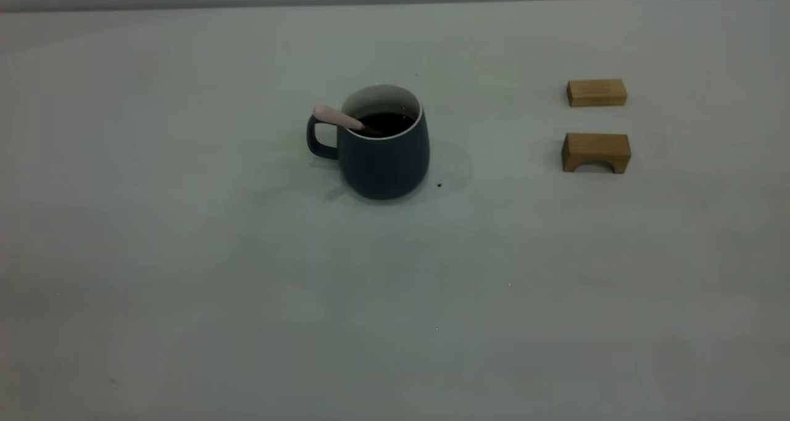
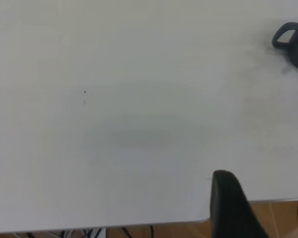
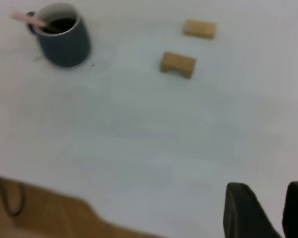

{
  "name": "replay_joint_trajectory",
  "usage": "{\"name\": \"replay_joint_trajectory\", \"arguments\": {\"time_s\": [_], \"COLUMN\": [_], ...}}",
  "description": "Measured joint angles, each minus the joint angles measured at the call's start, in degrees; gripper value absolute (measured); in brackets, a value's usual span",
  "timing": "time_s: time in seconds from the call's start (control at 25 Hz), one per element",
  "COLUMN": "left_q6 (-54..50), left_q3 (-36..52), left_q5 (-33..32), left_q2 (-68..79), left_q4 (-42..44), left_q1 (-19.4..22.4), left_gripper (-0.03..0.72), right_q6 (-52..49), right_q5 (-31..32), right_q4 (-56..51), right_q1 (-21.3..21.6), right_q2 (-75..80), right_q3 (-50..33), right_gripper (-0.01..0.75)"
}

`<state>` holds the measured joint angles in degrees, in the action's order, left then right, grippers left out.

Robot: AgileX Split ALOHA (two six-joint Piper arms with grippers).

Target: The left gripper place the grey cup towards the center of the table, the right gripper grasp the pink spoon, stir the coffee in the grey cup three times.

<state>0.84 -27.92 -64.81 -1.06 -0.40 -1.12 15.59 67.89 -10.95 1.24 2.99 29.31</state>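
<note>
The grey cup [image 1: 384,143] stood on the desk [image 1: 185,254], well apart from both sets of jaws. The coffee [image 1: 386,123] lay in it, and the pink spoon [image 1: 338,118] leaned inside, over the handle side. Two wooden blocks [image 1: 596,92] sat nearer the right jaws, one behind the other.

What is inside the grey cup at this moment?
The grey cup holds dark coffee, and the pink spoon leans on the rim above the handle. The spoon's bowl is submerged and hidden, as is the cup's bottom.
</note>
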Motion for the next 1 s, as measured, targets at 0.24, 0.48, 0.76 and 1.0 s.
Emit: {"name": "replay_joint_trajectory", "arguments": {"time_s": [0.24,0.48,0.76,1.0], "left_q6": [0.0,0.0,0.0,0.0], "left_q3": [0.0,0.0,0.0,0.0], "left_q5": [0.0,0.0,0.0,0.0], "left_q2": [0.0,0.0,0.0,0.0], "left_q4": [0.0,0.0,0.0,0.0], "left_q1": [0.0,0.0,0.0,0.0], "left_gripper": [0.406,0.406,0.406,0.406], "right_q6": [0.0,-3.2,-7.0,-7.2], "right_q5": [-1.8,-2.4,-2.7,-2.7], "right_q4": [2.2,3.5,5.6,5.6], "right_q1": [-1.2,-4.8,-4.8,-4.8], "right_q2": [-1.8,-1.9,-1.9,-1.9], "right_q3": [-1.9,-2.1,-2.4,-2.4], "right_gripper": [0.236,0.236,0.237,0.238]}}
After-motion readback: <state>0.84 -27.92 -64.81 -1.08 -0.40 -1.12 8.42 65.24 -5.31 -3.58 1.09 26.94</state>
